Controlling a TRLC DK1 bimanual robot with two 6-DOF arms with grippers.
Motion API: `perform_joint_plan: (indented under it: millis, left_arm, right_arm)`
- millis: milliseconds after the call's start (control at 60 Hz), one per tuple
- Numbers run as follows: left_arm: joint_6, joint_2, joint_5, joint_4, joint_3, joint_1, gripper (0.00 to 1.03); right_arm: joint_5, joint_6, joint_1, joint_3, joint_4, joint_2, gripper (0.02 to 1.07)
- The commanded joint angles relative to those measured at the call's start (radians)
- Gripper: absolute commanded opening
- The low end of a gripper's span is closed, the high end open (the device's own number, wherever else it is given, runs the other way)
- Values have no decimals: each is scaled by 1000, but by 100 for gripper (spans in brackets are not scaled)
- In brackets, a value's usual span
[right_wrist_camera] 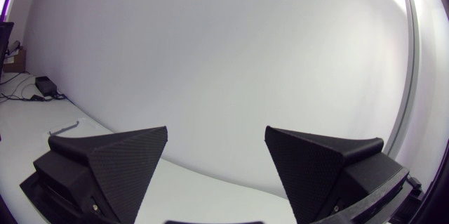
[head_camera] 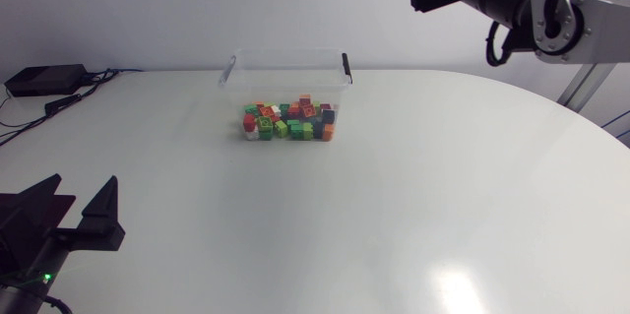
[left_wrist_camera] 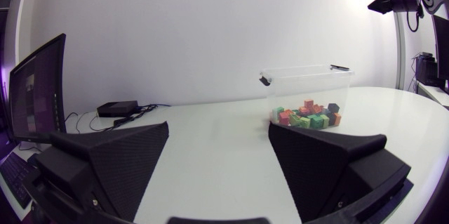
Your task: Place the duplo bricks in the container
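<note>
The duplo bricks (head_camera: pixel 288 120), small glossy blocks in red, green, orange and yellow, lie heaped inside the container (head_camera: pixel 285 63). It is a clear rectangular plastic tub with black clips, standing far back on the smooth white bench (head_camera: pixel 394 206). The left gripper (left_wrist_camera: pixel 217 127) sits low near the front edge, its matte wedge fingers spread wide. The right gripper (right_wrist_camera: pixel 216 131) hangs high, fingers equally wide.

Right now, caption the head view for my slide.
Duplo bricks in a clear container on the table; left arm, right arm held away.

Individual duplo bricks (head_camera: pixel 288 120) indistinct in container (head_camera: pixel 285 54)
</note>
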Motion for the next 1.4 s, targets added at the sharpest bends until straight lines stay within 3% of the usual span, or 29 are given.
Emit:
perform_joint_plan:
  millis: [0, 433, 933, 1383]
  left_arm:
    - [-24, -8, 1, 13, -23, 3, 99]
    - [-19, -8, 1, 13, -23, 15, 99]
    - [-19, -8, 1, 13, -23, 15, 99]
    - [-45, -5, 7, 15, -24, -3, 99]
  right_arm:
    - [12, -19, -44, -78, 18, -51, 102]
    - [1, -17, -225, -477, 102, -401, 102]
    - [11, -8, -240, -845, 117, -771, 102]
    - [-13, 60, -232, -1049, -36, -1116, 102]
